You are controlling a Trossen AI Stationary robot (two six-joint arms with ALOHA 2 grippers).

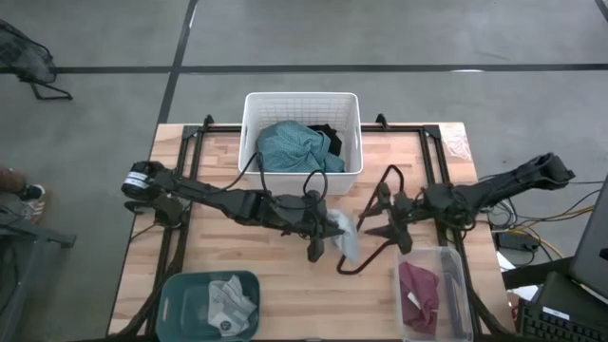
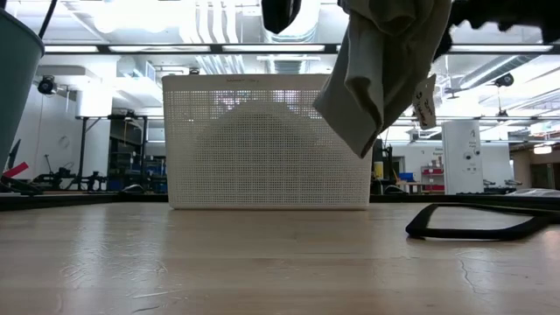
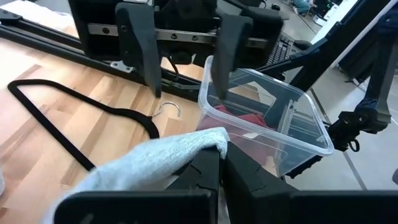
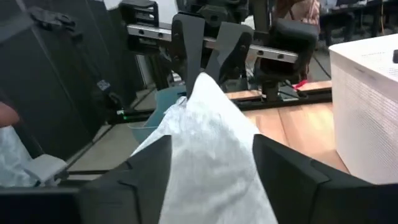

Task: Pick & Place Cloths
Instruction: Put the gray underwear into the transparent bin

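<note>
The white basket [image 1: 255,133] sits at the far edge of the table [image 1: 228,247], & everything here is placed from it.

The left gripper [image 1: 321,231] is just in front of the basket, near the table's middle. Its fingers are pressed together, pinching a light grey rag [image 1: 345,234]. In the left wrist view the rag [image 3: 149,162] is caught right between the two dark tips. In the low view the rag [image 2: 381,66] hangs in the air in front of the basket [image 2: 267,144], not touching the wood.

The right gripper [image 1: 378,218] is in front of the basket too, toward the right arm's side, just beside the rag. Its fingers are spread apart. In the right wrist view the rag [image 4: 211,155] lies between the two fingers [image 4: 140,177], but they aren't squeezing it.

Inside the basket lie a teal cloth [image 1: 290,147] & a black cloth [image 1: 328,138].

A thin black hanger [image 1: 375,237] lies on the wood under the right gripper.

A clear bin [image 1: 456,285], in front of the basket on the right arm's side, holds a maroon cloth [image 1: 418,294].

A teal bin [image 1: 180,290], in front of the basket on the left arm's side, holds white & grey rags [image 1: 228,304].
</note>
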